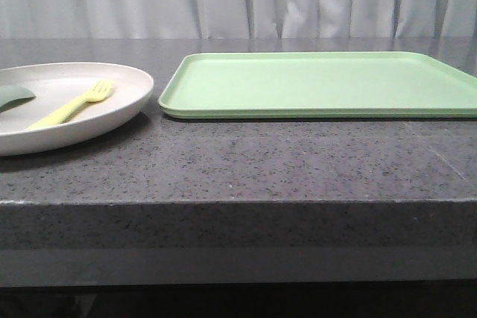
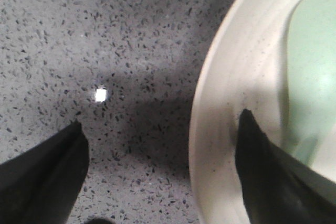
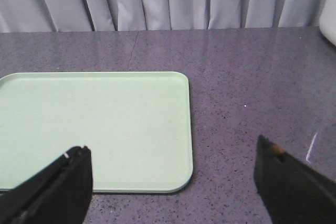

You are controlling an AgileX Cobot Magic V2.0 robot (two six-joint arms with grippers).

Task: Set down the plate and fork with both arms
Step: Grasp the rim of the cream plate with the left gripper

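Note:
The cream plate sits at the left of the dark speckled table, cut off by the frame edge. The pale-yellow fork lies in it, tines toward the back right. My left gripper is open and straddles the plate's rim: one finger hangs over the table, the other over the plate's inside. My right gripper is open and empty, above the near corner of the light-green tray. Neither gripper shows in the front view.
A grey-green curved piece lies in the plate beside the fork, and shows in the left wrist view. The flat green tray lies right of the plate. A white curtain hangs behind the table. A white object stands at the edge.

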